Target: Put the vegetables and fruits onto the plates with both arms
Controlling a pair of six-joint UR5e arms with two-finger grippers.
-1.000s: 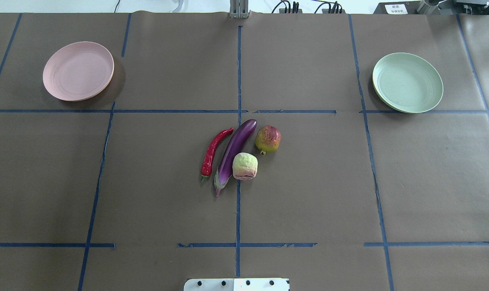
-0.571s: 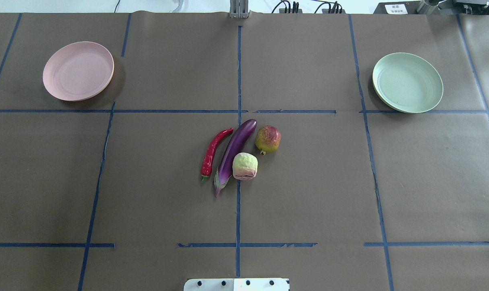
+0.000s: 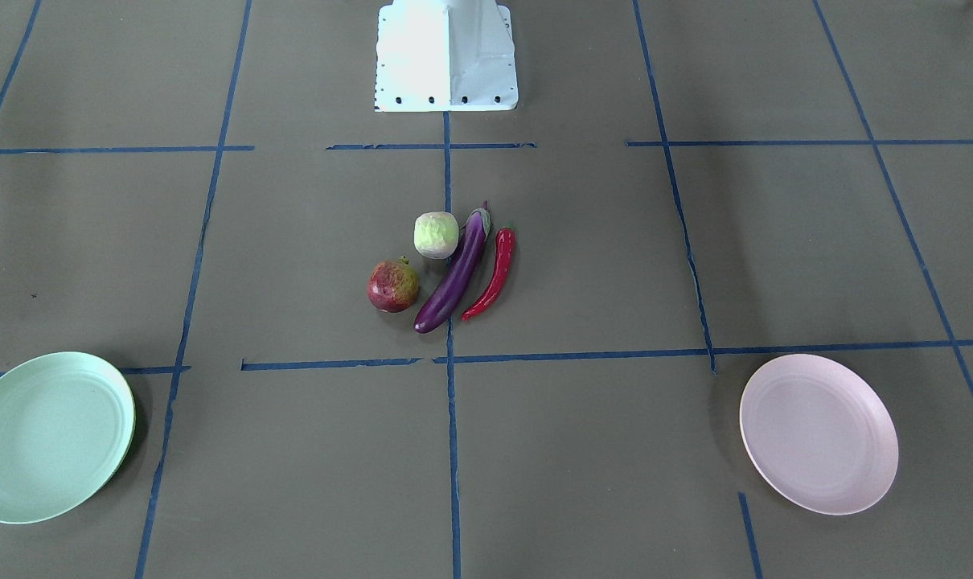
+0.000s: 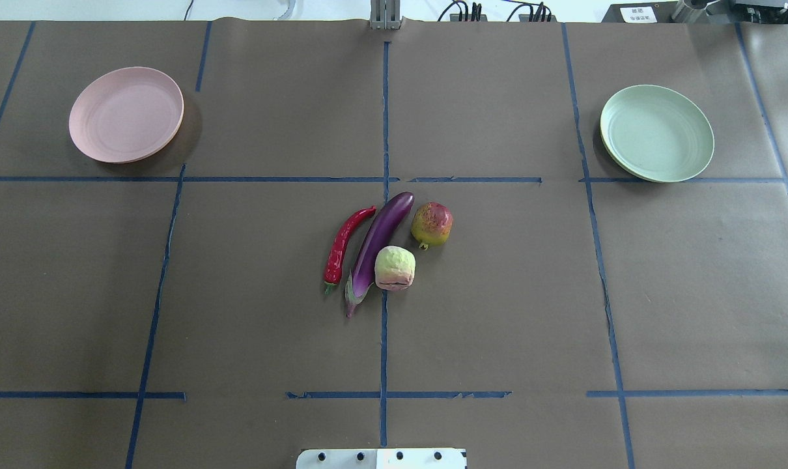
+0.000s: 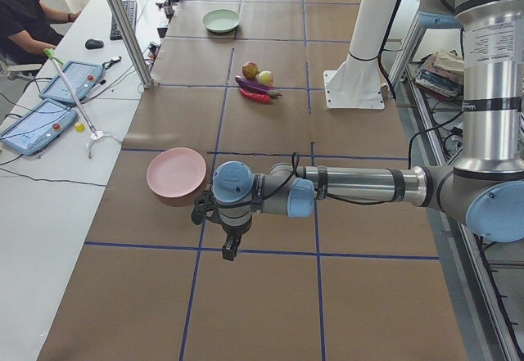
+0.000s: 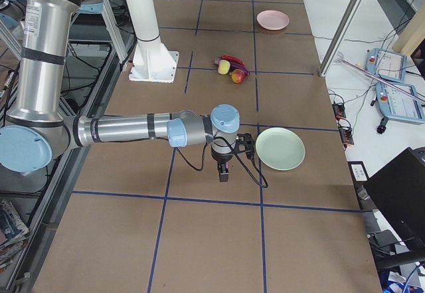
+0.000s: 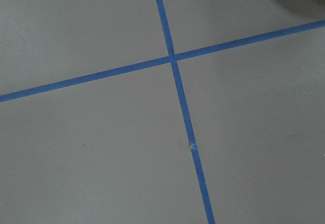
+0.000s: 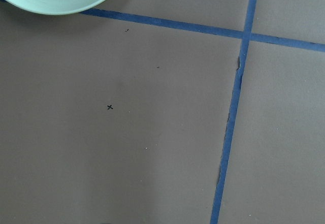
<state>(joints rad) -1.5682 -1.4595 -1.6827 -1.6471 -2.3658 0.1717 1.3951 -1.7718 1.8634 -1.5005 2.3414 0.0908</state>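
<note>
left fingers and right fingers hung above the brown paper surface; parted or clenched, i couldn't tell. slim red chili, glossy purple eggplant, mottled red-yellow pomegranate and pale green cabbage ball lay clustered centrally, well apart from the round pink plate and round mint plate.

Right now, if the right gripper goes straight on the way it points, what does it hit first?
Most likely the bare brown table cover. The right gripper points down, and its wrist view shows mostly plain paper ahead. The green plate sits off to one side, at that view's edge.
</note>
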